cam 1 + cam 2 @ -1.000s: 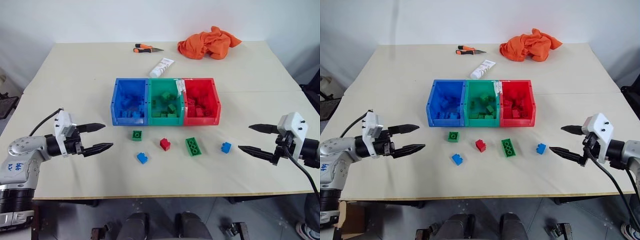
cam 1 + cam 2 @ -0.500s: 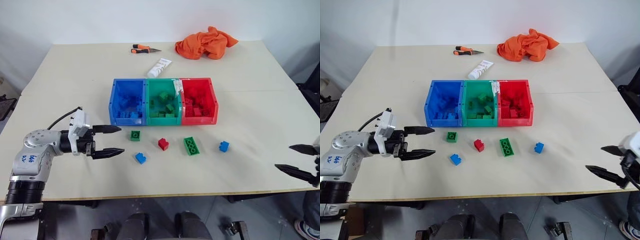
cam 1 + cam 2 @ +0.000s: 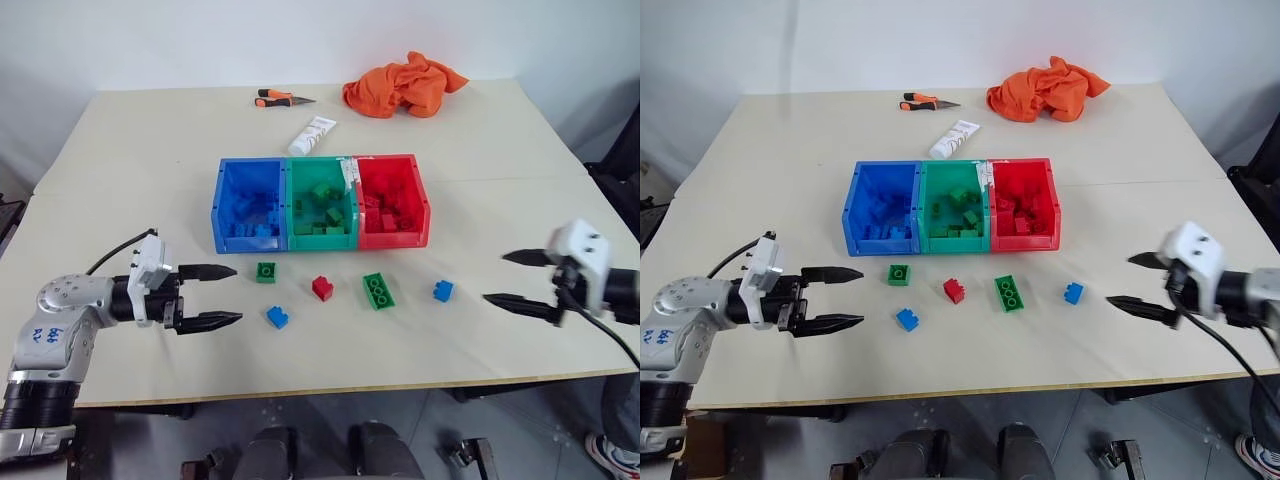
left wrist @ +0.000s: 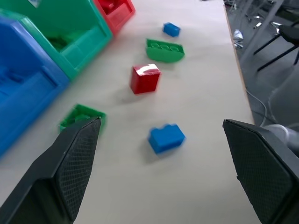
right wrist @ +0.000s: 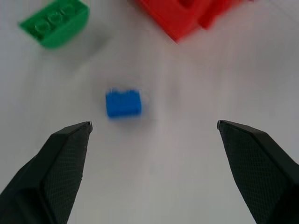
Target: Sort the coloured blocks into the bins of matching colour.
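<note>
Three joined bins stand mid-table: blue (image 3: 222,200), green (image 3: 320,241) and red (image 3: 424,205), each with several blocks of its colour inside. In front of them five blocks lie loose: a small green one (image 3: 266,271), a red one (image 3: 322,288), a long green one (image 3: 379,291) and two blue ones (image 3: 278,317) (image 3: 443,291). My left gripper (image 3: 238,294) hovers open, left of the small green block and the near blue block (image 4: 166,138). To the right of the other blue block (image 5: 123,103), my right gripper (image 3: 494,278) is open and empty.
At the back of the table lie an orange cloth (image 3: 400,85), a white tube (image 3: 312,135) and an orange-handled tool (image 3: 280,97). The table's front edge runs in front of both grippers.
My left gripper has moved in closer to the loose blocks. My right gripper swung out toward the table's right edge and has come back near the right blue block. Both stayed open.
</note>
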### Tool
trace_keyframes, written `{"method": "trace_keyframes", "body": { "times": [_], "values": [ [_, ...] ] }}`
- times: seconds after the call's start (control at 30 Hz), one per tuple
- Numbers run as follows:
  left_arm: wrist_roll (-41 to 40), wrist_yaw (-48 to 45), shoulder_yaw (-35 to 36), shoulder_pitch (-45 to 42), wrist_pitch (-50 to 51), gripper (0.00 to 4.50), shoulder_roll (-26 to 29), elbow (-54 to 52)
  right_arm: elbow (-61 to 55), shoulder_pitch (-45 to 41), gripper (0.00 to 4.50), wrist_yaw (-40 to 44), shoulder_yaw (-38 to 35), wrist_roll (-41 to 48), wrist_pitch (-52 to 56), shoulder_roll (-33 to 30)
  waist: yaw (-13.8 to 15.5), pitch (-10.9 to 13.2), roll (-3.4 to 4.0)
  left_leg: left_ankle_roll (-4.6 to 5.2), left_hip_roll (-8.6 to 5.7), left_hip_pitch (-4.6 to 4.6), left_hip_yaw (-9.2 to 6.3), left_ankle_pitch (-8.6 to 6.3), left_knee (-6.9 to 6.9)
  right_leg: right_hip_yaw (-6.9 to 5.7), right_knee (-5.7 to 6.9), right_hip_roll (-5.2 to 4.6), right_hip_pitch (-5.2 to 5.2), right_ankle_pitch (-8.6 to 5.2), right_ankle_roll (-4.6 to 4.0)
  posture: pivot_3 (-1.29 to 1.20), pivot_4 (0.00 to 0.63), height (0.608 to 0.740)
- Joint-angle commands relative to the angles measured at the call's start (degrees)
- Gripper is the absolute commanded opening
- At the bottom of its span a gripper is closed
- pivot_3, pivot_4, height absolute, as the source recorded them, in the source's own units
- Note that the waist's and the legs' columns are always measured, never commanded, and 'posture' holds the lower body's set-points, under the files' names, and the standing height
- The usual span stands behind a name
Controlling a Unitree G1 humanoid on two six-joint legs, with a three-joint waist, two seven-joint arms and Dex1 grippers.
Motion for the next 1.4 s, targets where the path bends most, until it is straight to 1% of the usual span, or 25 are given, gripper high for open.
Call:
{"method": "trace_keyframes", "body": {
  "times": [0.03, 0.17, 0.4, 0.5, 0.73, 0.77, 0.93, 1.07, 1.13, 1.23, 1.3, 1.4],
  "values": [
    [-2.13, -0.60, 3.85, 2.83, -2.58, 4.45, 0.20, -2.16, 5.23, -3.65, 4.50, 0.63, 4.25, -2.64, -2.48, 1.87, 0.27, 0.01, 0.03, 0.00, -0.01, -0.04, -0.02, 0.00, 0.00, -0.03, 0.01, -0.02, -0.01, 0.00, 0.00, 0.00, 0.150, 0.740],
    [-3.94, -0.22, 6.74, 4.57, -5.75, 4.45, -2.00, -1.76, 9.22, -5.92, 4.50, 2.11, 7.17, -3.95, -4.80, 3.35, 0.65, 0.03, 0.05, 0.04, -0.04, -0.10, -0.02, -0.03, 0.03, -0.06, -0.04, -0.08, -0.03, 0.00, 0.00, 0.00, 0.150, 0.740],
    [-2.44, 0.79, 8.09, 6.41, -8.97, 4.45, -1.95, 1.66, 12.60, -7.91, 4.50, 1.62, 10.42, -5.52, -7.15, 8.32, 0.27, 0.02, 0.05, 0.00, -0.01, -0.06, -0.02, -0.01, 0.06, -0.09, 0.03, -0.03, -0.02, 0.00, 0.00, 0.00, 0.150, 0.740],
    [-2.79, 1.22, 7.91, 6.83, -8.95, 4.50, -1.93, 1.03, 12.36, -7.34, 3.91, 1.50, 11.05, -6.16, -6.54, 8.67, 0.01, 0.02, 0.05, 0.00, -0.01, -0.05, -0.02, -0.01, 0.09, -0.07, 0.05, -0.04, -0.01, 0.00, 0.00, 0.00, 0.150, 0.740],
    [-3.08, 1.51, 7.28, 6.45, -8.78, 4.50, -1.90, 0.87, 8.80, -5.10, 1.52, -0.72, 9.17, -4.95, -6.29, 9.69, 0.01, 0.01, 0.04, 0.00, -0.01, -0.04, -0.02, -0.01, 0.09, -0.08, 0.07, -0.04, -0.01, 0.00, 0.00, 0.00, 0.150, 0.740],
    [-3.08, 1.39, 7.21, 6.27, -8.79, 4.50, -1.85, 1.08, 8.17, -4.96, 1.45, -0.95, 8.90, -4.79, -6.14, 9.75, -0.02, 0.01, 0.04, -0.01, -0.01, -0.04, -0.03, -0.01, 0.08, -0.08, 0.07, -0.03, -0.01, 0.00, 0.00, 0.00, 0.150, 0.740],
    [-2.77, 0.77, 6.63, 4.78, -8.96, 4.50, -1.68, 2.72, 2.08, -5.99, 1.46, -3.23, 6.58, -2.86, -3.33, 9.42, -0.01, 0.01, 0.04, -0.01, -0.02, -0.04, -0.02, -0.01, 0.08, -0.06, 0.07, -0.03, -0.03, 0.00, 0.00, 0.00, 0.150, 0.740],
    [-2.42, 1.40, 6.10, 2.32, -10.13, 4.50, -2.77, 4.19, -3.87, -12.72, 1.46, -7.35, 5.99, -0.05, 1.83, 11.96, -0.21, 0.03, 0.06, -0.01, -0.02, -0.05, 0.00, -0.01, 0.09, -0.05, 0.07, -0.03, -0.05, 0.00, 0.00, 0.00, 0.150, 0.740],
    [-2.10, 1.24, 5.47, 1.79, -10.55, 4.50, -3.14, 4.50, -4.10, -17.81, 1.46, -10.38, 7.52, -0.10, 3.43, 15.86, -0.39, 0.03, 0.06, -0.05, 0.00, -0.02, 0.00, 0.00, 0.07, -0.06, 0.12, -0.01, -0.08, 0.00, 0.00, 0.00, 0.150, 0.740],
    [-1.84, 1.16, 4.75, 1.21, -11.20, 4.50, -3.66, 4.80, -1.54, -24.14, 1.46, -13.44, 10.13, -1.49, 3.69, 21.45, -0.23, 0.03, 0.06, -0.08, 0.01, -0.02, -0.01, -0.01, 0.03, -0.08, 0.13, -0.01, -0.11, 0.00, 0.00, 0.00, 0.150, 0.740],
    [-1.59, 1.45, 4.32, 0.53, -11.85, 4.50, -4.28, 5.09, 3.96, -29.44, 1.46, -16.28, 13.11, -4.03, 2.78, 26.57, -0.26, 0.03, 0.04, -0.08, 0.00, -0.03, -0.01, -0.02, 0.04, -0.11, 0.14, -0.01, -0.12, 0.00, 0.00, 0.00, 0.150, 0.740],
    [-1.10, 2.02, 3.61, -0.40, -12.51, 4.50, -5.15, 5.41, 13.47, -36.40, 1.46, -19.11, 16.50, -7.49, -1.98, 34.44, -0.37, 0.02, 0.05, -0.08, -0.02, -0.07, 0.00, -0.02, 0.06, -0.13, 0.22, -0.02, -0.16, 0.00, 0.00, 0.00, 0.150, 0.740]
  ]
}}
